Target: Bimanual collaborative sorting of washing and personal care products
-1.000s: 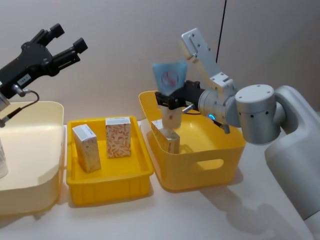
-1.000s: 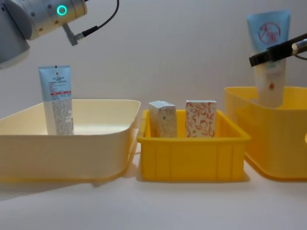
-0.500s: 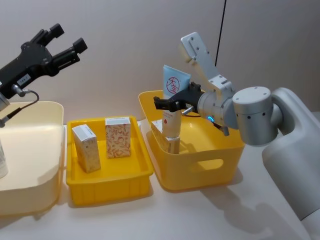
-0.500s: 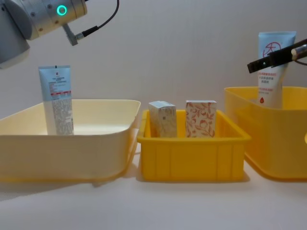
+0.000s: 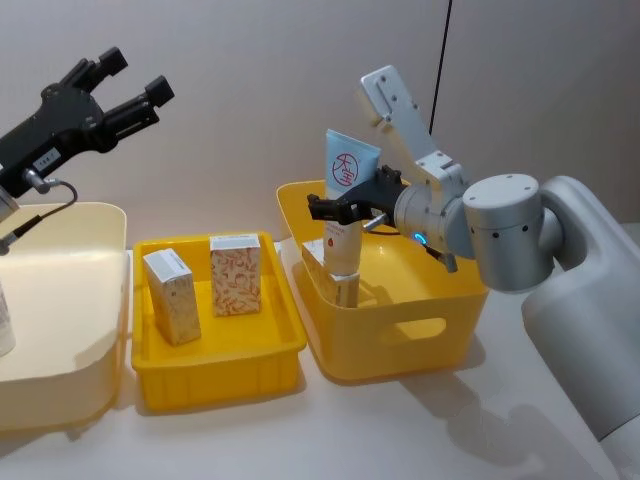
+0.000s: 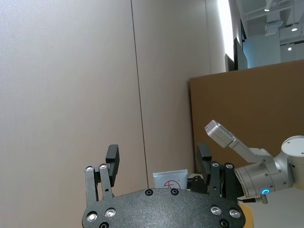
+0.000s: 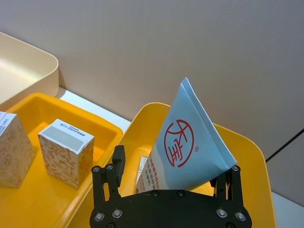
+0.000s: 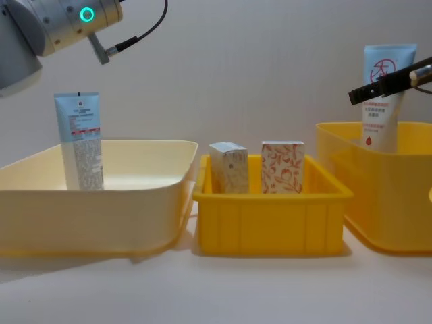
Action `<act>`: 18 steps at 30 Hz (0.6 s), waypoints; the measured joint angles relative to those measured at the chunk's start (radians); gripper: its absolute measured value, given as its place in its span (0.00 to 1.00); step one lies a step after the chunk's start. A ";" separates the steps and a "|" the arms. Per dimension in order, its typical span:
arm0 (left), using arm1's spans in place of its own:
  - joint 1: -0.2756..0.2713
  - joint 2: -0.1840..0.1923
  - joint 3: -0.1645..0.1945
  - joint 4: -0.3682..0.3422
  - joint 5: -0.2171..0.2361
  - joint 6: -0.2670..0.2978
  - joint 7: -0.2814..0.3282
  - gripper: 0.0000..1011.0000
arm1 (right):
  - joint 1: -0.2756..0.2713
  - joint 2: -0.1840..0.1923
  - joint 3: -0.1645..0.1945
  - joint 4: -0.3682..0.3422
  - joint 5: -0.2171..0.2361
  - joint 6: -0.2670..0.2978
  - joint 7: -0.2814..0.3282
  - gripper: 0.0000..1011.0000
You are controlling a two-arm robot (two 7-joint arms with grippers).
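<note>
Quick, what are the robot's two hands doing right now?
Left gripper: open, holding nothing, up high.
Right gripper: jaws around the tube over the yellow bin; grip unclear.

Two boxes (image 5: pixel 206 285) crowd mid yellow tray (image 5: pixel 225 375); cream bin (image 5: pixel 60 390) mostly open.

Pale-blue tube (image 5: pixel 345 205) with red circle logo, orange-print boxes (image 5: pixel 236 275)

A red-logo tube (image 5: pixel 343 210) is standing upright at right, another tube (image 8: pixel 81 140) at left, two floral boxes (image 5: pixel 205 286) sitting upright between them.
</note>
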 joint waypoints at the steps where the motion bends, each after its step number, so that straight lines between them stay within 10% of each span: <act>1: 0.000 0.000 0.000 0.000 0.000 0.000 0.000 0.99 | 0.000 0.000 0.000 0.000 0.000 0.000 0.000 0.99; 18: 0.000 0.000 0.000 0.000 0.000 0.000 0.000 0.99 | 0.000 -0.001 0.000 0.002 -0.001 0.001 -0.002 0.99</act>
